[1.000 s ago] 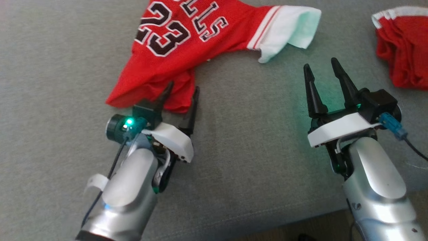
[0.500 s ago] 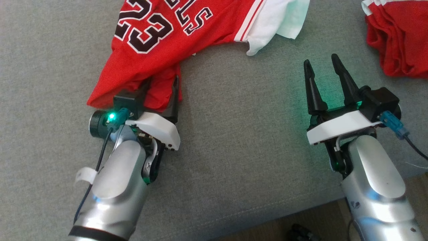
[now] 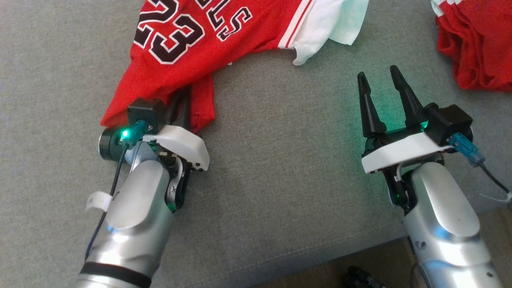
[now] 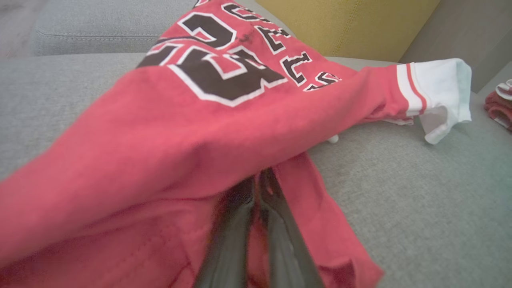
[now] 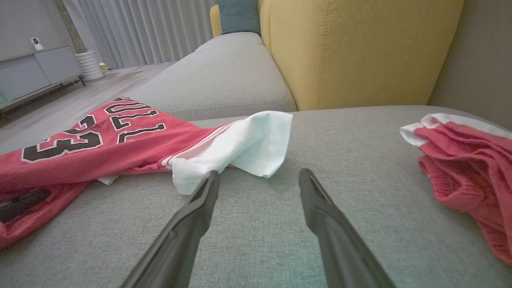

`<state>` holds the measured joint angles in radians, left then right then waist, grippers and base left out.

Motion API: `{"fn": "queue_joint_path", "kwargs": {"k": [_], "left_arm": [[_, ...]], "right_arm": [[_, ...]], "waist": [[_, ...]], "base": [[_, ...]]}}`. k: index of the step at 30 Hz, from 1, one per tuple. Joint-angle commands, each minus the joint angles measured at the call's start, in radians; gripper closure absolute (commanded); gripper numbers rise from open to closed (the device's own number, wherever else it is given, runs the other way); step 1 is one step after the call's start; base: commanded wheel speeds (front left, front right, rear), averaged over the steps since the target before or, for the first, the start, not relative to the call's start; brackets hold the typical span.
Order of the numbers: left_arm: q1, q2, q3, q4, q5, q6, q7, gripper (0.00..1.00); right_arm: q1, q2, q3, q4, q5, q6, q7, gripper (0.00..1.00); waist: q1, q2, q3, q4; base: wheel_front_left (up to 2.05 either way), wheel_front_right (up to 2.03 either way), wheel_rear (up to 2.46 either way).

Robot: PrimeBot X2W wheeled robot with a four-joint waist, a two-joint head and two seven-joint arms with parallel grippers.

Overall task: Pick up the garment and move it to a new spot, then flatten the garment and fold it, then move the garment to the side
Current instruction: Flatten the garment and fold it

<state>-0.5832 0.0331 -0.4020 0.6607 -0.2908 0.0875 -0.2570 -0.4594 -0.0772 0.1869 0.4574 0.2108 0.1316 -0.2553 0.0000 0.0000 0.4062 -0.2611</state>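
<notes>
garment: red "23" jersey (image 3: 192, 48), rumpled on the grey sofa seat (image 3: 280, 168), up in the far-left part of the head view, with its white sleeve (image 3: 332, 24) flopped out to the right

garment vs hand: the near corner bunches up right at the left hand (image 3: 184, 100). The rest of the cloth runs away from the fingers, up and to the right.

left hand: closed, pinching a fold of that near red edge. In the wrist view the two fingers sit pressed together with cloth draped around them.

right hand (image 3: 378, 73): wide open and holding nothing, over bare cushion. The white sleeve is the closest bit, a little past its tips.

other stuff: another red piece (image 3: 472, 52) at the far right, well apart from all this

what could go wrong: imo the pinch is close to the edge, so a quick lift might let it slip out. Can't tell how many layers are caught either. If it's several, the thing comes up balled and flattening gets harder. Lifting by one corner could also drag the sleeve under the body.
</notes>
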Motion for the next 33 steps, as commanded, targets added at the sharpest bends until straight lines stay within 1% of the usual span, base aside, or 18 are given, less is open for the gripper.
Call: {"fn": "queue_joint_path", "kwargs": {"k": [1, 7, 11, 12, 16, 22, 26, 30, 32, 33], "left_arm": [[-0.01, 0.017, 0.032, -0.007, -0.004, -0.003, -0.005, 1.0], [0.033, 0.017, 0.027, -0.089, -0.013, -0.016, -0.005, 1.0], [0.099, 0.017, 0.011, -0.179, -0.023, -0.021, -0.005, 1.0], [0.099, 0.017, 0.011, -0.179, -0.023, -0.021, -0.005, 1.0], [0.172, 0.017, 0.016, -0.253, -0.022, -0.022, -0.005, 1.0], [0.282, 0.017, 0.08, -0.32, 0.005, -0.019, -0.005, 1.0], [0.339, 0.017, 0.156, -0.334, 0.03, -0.012, -0.005, 1.0], [0.371, 0.018, 0.243, -0.317, 0.062, -0.01, -0.005, 1.0], [0.372, 0.018, 0.28, -0.303, 0.073, -0.013, -0.005, 0.58], [0.369, 0.018, 0.294, -0.297, 0.08, -0.016, -0.005, 0.3]], "right_arm": [[-0.007, 0.005, 0.011, -0.023, 0.004, -0.001, -0.006, 0.0], [0.021, 0.0, -0.007, -0.004, 0.004, -0.001, -0.006, 0.0], [0.056, -0.007, -0.018, 0.019, 0.011, -0.001, -0.006, 0.0], [0.056, -0.007, -0.018, 0.019, 0.011, -0.001, -0.006, 0.0], [0.102, -0.008, -0.027, 0.044, 0.015, -0.001, -0.006, 0.0], [0.153, -0.003, -0.031, 0.07, 0.022, -0.001, -0.006, 0.0], [0.169, 0.002, -0.032, 0.078, 0.025, -0.001, -0.006, 0.0], [0.169, 0.006, -0.037, 0.08, 0.029, -0.001, -0.006, 0.0], [0.168, 0.008, -0.041, 0.079, 0.029, -0.001, -0.006, 0.0], [0.166, 0.009, -0.041, 0.079, 0.03, -0.001, -0.006, 0.0]], "waist": [[0.0, 0.0, -0.006, 0.005], [0.0, 0.0, -0.073, 0.047], [0.0, 0.0, -0.15, 0.096], [0.0, 0.0, -0.15, 0.096], [0.0, 0.0, -0.229, 0.15], [0.0, 0.0, -0.302, 0.202], [0.0, 0.0, -0.318, 0.21], [0.0, 0.0, -0.305, 0.206], [0.0, 0.0, -0.292, 0.204], [0.0, 0.0, -0.283, 0.203]], "base": [[0.0, 0.0, 0.0], [0.0, 0.0, 0.0], [0.0, 0.0, 0.0], [0.0, 0.0, 0.0], [0.0, 0.0, 0.0], [0.0, 0.0, 0.0], [0.0, 0.0, 0.0], [0.0, 0.0, 0.0], [0.0, 0.0, 0.0], [0.0, 0.0, 0.0]]}}
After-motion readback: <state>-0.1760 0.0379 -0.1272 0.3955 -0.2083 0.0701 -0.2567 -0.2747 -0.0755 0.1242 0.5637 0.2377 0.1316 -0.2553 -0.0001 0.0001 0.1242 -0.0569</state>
